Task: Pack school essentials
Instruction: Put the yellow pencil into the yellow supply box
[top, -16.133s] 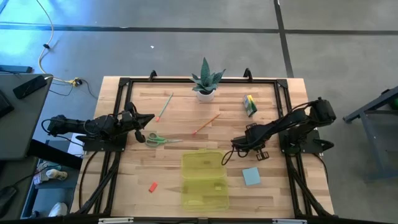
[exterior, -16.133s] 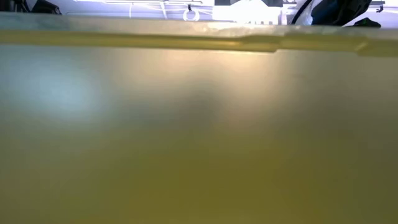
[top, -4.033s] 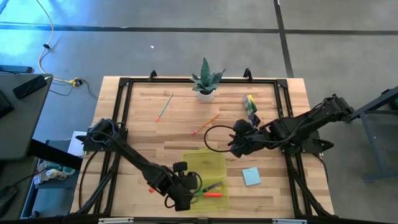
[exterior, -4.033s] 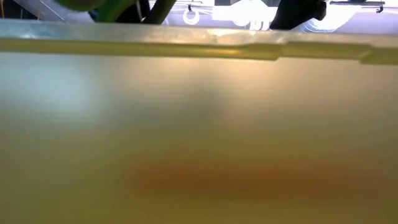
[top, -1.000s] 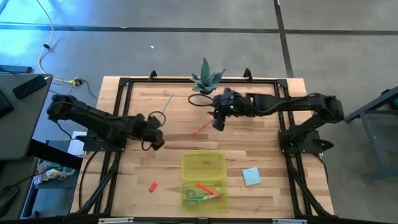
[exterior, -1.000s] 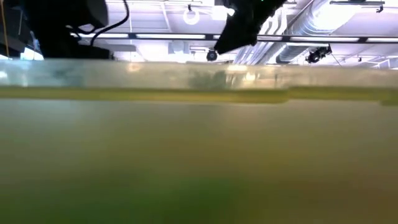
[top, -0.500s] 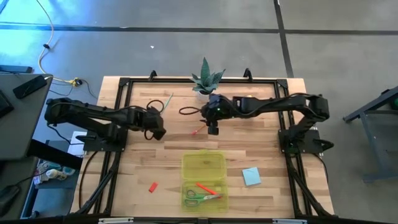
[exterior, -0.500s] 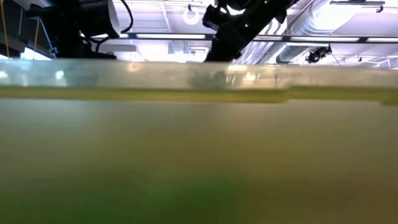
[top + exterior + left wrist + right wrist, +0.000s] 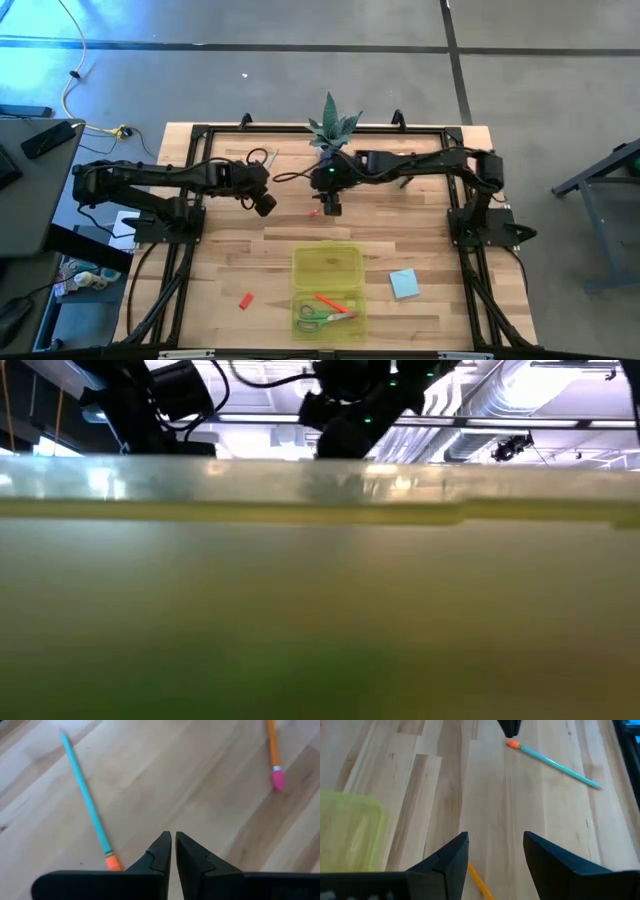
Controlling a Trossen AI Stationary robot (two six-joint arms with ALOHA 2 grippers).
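Observation:
An orange pencil [image 9: 272, 742] with a pink eraser end lies flat on the wooden table, and a teal pencil [image 9: 85, 795] lies flat to its left. My left gripper [image 9: 263, 204] hovers shut between the two pencils, its tips [image 9: 172, 840] near the teal pencil's orange end. My right gripper [image 9: 330, 206] stands open over the orange pencil [image 9: 479, 881], which shows between its fingers. The open yellow-green case [image 9: 328, 290] near the front edge holds green-handled scissors [image 9: 318, 319] and a red marker [image 9: 328, 301]. The crayon box is hidden.
A light-blue notepad [image 9: 404, 284] lies to the right of the case and a small red eraser [image 9: 246, 300] to its left. A potted spiky plant [image 9: 330, 128] stands at the far edge, right behind my right arm. A black frame borders the table.
My left gripper has come down and a little right, nearer the teal pencil. My right gripper has moved toward the table's left and risen over the orange pencil's eraser end, rolling its wrist.

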